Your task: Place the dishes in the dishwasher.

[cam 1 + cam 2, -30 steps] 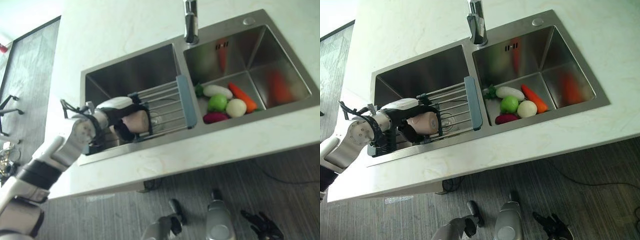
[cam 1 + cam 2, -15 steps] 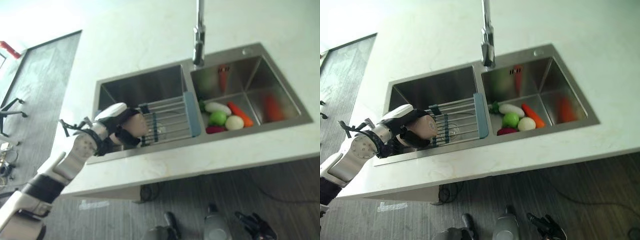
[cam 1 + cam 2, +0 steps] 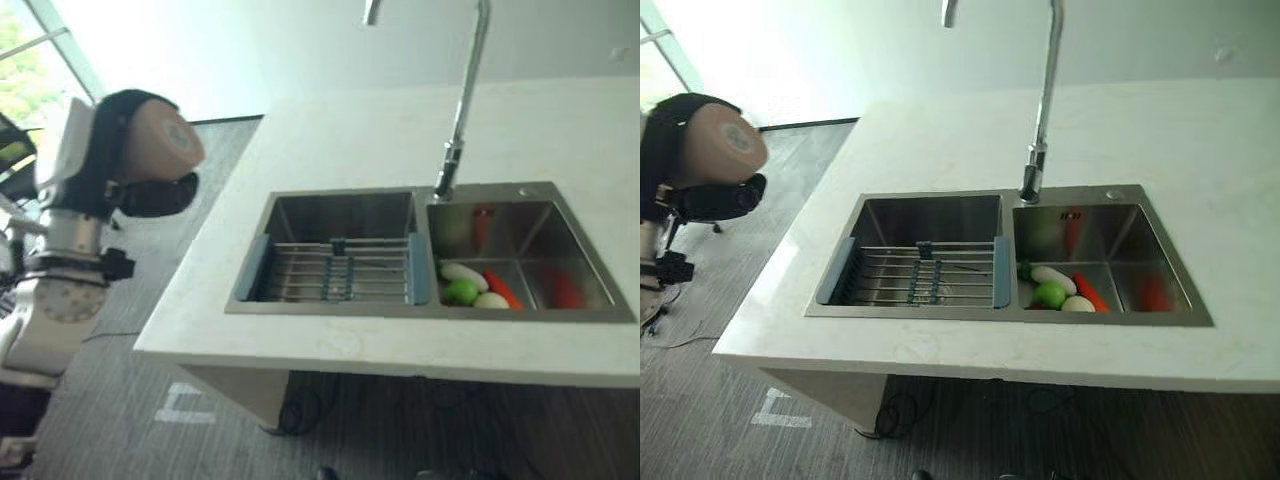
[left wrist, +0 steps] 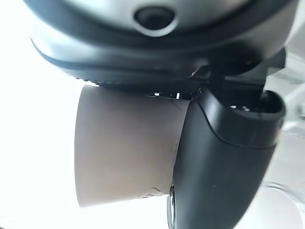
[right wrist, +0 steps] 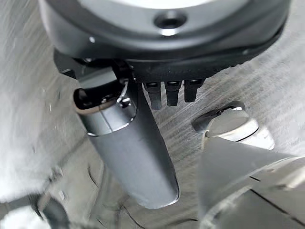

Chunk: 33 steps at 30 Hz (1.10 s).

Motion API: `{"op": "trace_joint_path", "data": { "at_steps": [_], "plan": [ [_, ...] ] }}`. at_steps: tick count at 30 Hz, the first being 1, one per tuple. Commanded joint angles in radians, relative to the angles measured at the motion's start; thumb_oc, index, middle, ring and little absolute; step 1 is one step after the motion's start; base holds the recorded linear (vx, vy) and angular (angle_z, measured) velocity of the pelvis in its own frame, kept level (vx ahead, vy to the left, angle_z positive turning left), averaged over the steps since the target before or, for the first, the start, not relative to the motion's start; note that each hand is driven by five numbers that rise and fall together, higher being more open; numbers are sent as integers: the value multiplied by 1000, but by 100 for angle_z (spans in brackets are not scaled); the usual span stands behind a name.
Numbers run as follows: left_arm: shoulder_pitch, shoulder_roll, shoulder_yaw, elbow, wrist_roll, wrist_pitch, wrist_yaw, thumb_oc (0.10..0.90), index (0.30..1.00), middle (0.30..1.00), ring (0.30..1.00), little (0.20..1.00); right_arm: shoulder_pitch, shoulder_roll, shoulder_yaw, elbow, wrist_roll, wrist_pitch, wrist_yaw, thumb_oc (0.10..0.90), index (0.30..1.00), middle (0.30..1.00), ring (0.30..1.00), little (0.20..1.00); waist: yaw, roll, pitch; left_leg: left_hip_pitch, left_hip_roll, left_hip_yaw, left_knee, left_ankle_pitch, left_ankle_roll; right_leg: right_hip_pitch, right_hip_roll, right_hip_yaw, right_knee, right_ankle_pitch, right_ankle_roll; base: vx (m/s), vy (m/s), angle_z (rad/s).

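**Operator:** One cup only is in my care now, a tan one. My left hand is wrapped around it, the thumb laid across its side. I hold it high, to the left of the counter and well apart from the sink. Its long axis lies nearly level, the flat round end turned toward the sink side.

**Assistant:** And the right hand?

**Operator:** The right hand hangs low over the grey floor. The thumb looks rather straight and I see nothing in it, and the fingers are spread, so it is open. The left hand is the one that matters, since the cup is already inside it.

**Assistant:** Where is the dishwasher?

**Operator:** I cannot find it from here. So my judgement is that the cup must travel away from the sink, and I must first look for the machine.

**Assistant:** What is in the basins?

**Operator:** In the left basin a drying rack with blue-grey ends spans across; I see no dish on it. In the right basin lie toy vegetables: a green ball, a white long piece, a carrot, a pale round one. Farther back stands the tall faucet.
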Motion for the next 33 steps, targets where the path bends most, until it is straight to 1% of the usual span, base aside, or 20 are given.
{"op": "trace_joint_path", "data": {
  "at_steps": [1,3,4,6,7,8,11,12,13,15,18,22,23,25,26,28,29,30,31,33],
  "plan": [
    [-76,66,192,22,-56,-3,83,400,300,300,300,300,-37,-32,14,8,-89,11,58,800,900,900,900,900,-8,26,16,-30,46,-30,158,-182,-40,56,18,-65,-40,-87,50,-143,-110,44],
    [-38,58,229,41,-96,-36,56,400,300,300,300,300,-39,-38,28,16,-125,25,74,800,900,900,900,900,1,35,30,-76,68,-18,158,-139,-63,54,19,-95,-40,-88,48,-197,-83,79],
    [-15,42,251,54,-139,-56,21,400,300,300,300,300,-38,-39,38,19,-172,16,85,800,900,900,900,900,10,40,48,-103,85,9,158,-118,-80,66,14,-125,-40,-99,49,-235,-57,106],
    [7,7,262,74,-158,-102,5,400,300,300,300,300,-41,-43,41,17,-164,0,79,800,900,900,900,900,15,40,69,-90,87,70,158,-95,-76,73,-5,-180,-40,-88,47,-283,-18,161],
    [12,-22,251,77,-154,-121,5,400,300,300,300,300,-47,-45,40,16,-135,-4,79,800,900,900,900,900,15,30,79,-65,71,114,158,-94,-60,74,-26,-206,-40,-75,44,-219,5,168],
    [9,-42,237,76,-152,-137,13,400,300,300,300,300,-54,-48,35,15,-113,-8,79,800,900,900,900,900,13,15,81,-24,48,130,158,-131,-51,84,-43,-207,-40,-85,50,-239,35,127],
    [-9,-81,209,70,-145,-149,37,400,300,300,300,300,-71,-51,19,5,-93,-49,82,800,900,900,900,900,11,-16,86,50,6,214,158,-174,-4,80,-96,-254,-40,-55,47,-265,106,130],
    [-25,-90,197,75,-159,-160,33,400,300,300,300,300,-74,-57,16,-4,-87,-71,81,800,900,900,900,900,5,-21,81,85,21,264,158,-162,-6,76,-116,-295,-40,-42,43,-400,276,178],
    [-54,-88,175,101,-174,-179,27,400,300,300,300,300,-71,-63,19,-19,-66,-74,95,800,900,900,900,900,-10,-6,70,114,30,285,158,-186,-16,68,-119,-342,-40,-24,44,-335,320,189],
    [-81,-75,152,125,-187,-187,16,400,300,300,300,300,-77,-62,29,-27,-61,-58,112,800,900,900,900,900,-13,7,64,105,14,278,158,-225,-7,57,-120,-358,-40,-5,52,-154,268,194],
    [-97,-78,129,125,-158,-196,13,400,300,300,300,300,-93,-51,37,-32,-25,-36,118,800,900,900,900,900,-7,11,62,92,-8,254,158,-259,8,43,-123,-362,-40,16,69,-58,174,104],
    [-104,-84,94,57,-88,-198,-12,400,300,300,300,300,-121,-19,53,-53,-31,-27,93,800,900,900,900,900,36,17,62,74,-41,201,158,-281,33,50,-138,-398,-40,48,93,-50,230,51],
    [-107,-92,80,21,-76,-192,-21,400,300,300,300,300,-121,-6,56,-65,-28,-35,84,800,900,900,900,900,50,24,63,71,-39,196,158,-279,43,74,-142,-430,-40,64,84,-44,253,57],
    [-113,-106,65,-20,-51,-176,-28,400,300,300,300,300,-117,6,57,-90,-34,-39,71,800,900,900,900,900,52,34,70,71,-32,182,158,-275,54,96,-135,-442,-40,82,71,8,164,40],
    [-117,-116,52,-38,-34,-170,-27,400,300,300,300,300,-112,9,55,-104,-40,-41,67,800,900,900,900,900,45,38,78,74,-32,164,158,-274,61,98,-124,-419,-40,95,69,37,102,39],
    [-141,-137,4,-56,4,-179,-21,400,300,300,300,300,-102,8,48,-116,-18,-43,61,800,900,900,900,900,7,37,96,77,-47,94,158,-280,79,70,-79,-281,-24,103,79,11,22,54],
    [-179,-146,-51,-49,26,-186,-23,400,300,300,300,300,-90,1,38,-111,-15,-53,78,800,900,900,900,900,-38,29,111,68,-62,43,158,-262,93,42,-23,-163,-40,100,73,-23,-26,128],
    [-194,-147,-69,-48,30,-186,-26,400,300,300,300,300,-88,-2,35,-109,-9,-55,79,800,900,900,900,900,-47,25,111,66,-66,31,158,-260,94,36,-16,-132,-40,86,74,-6,-55,202],
    [-234,-151,-113,-52,46,-165,-29,400,300,300,300,300,-83,-9,30,-104,-18,-56,91,800,900,900,900,900,-67,12,109,65,-78,6,158,-259,95,29,-11,-64,-40,60,84,47,-62,202],
    [-279,-157,-149,-53,43,-147,-49,400,300,300,300,300,-79,-17,22,-99,-18,-45,97,800,900,900,900,900,-83,-11,99,58,-96,-9,158,-259,93,7,-25,17,-40,57,106,39,-90,101]
  ]
}}
